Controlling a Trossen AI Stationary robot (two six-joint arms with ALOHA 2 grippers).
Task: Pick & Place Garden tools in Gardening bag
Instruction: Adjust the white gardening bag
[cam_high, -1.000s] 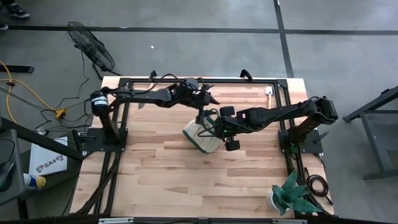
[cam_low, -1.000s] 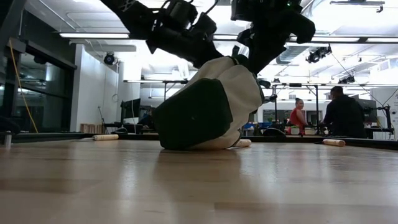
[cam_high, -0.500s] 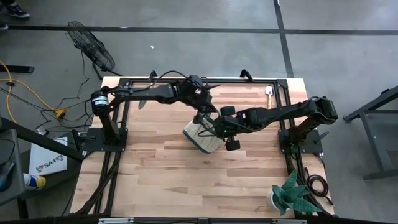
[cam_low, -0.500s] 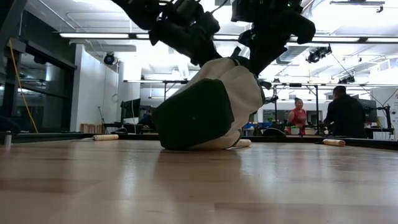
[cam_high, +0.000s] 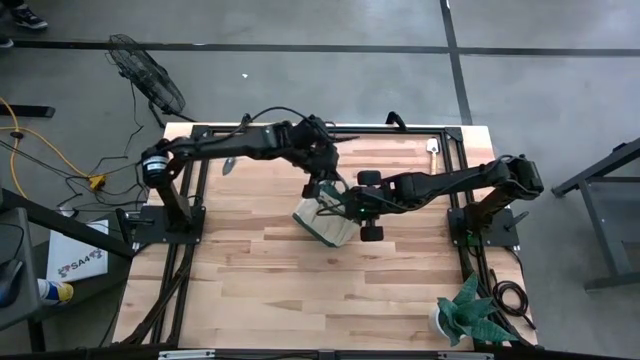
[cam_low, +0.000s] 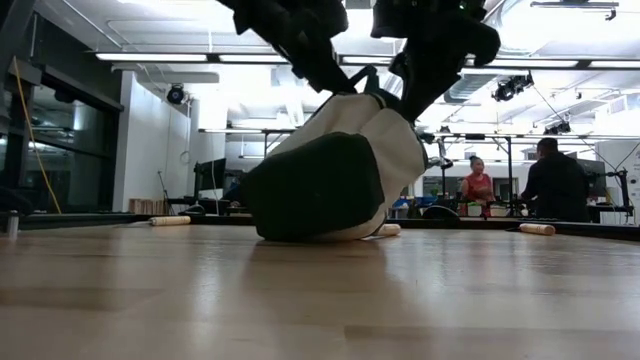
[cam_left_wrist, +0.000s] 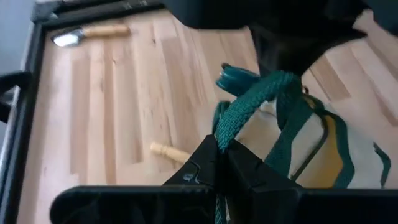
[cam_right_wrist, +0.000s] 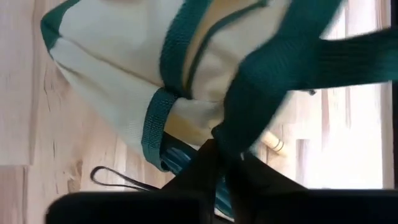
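Gardening bag (cam_high: 325, 217) lies tipped on the wooden worktop (cam_high: 270, 280) near its centre, between the two arms; in the low view its dark green base (cam_low: 315, 187) faces the camera and hides the opening.

Left end effector (cam_high: 322, 187) is over the bag's upper edge, closed on a green strap handle (cam_left_wrist: 249, 106); the left wrist view shows the webbing pinched between the dark fingers (cam_left_wrist: 239, 171), with the bag's beige cloth and yellow lining beyond.

Right end effector (cam_high: 345, 207) is at the bag's other side, closed on a second green handle (cam_right_wrist: 273, 68). Its wrist view is filled by beige fabric and green trim, so the fingertips are mostly covered by strap.

What is inside the bag cannot be made out from any view.

A wooden-handled trowel (cam_high: 433, 148) lies at the far right corner of the worktop. The same trowel (cam_left_wrist: 90, 32) shows in the left wrist view near the frame edge, and a wooden handle (cam_left_wrist: 169, 152) is partly hidden behind the fingers.

Green potted plant (cam_high: 468, 314) sits at the near right corner.
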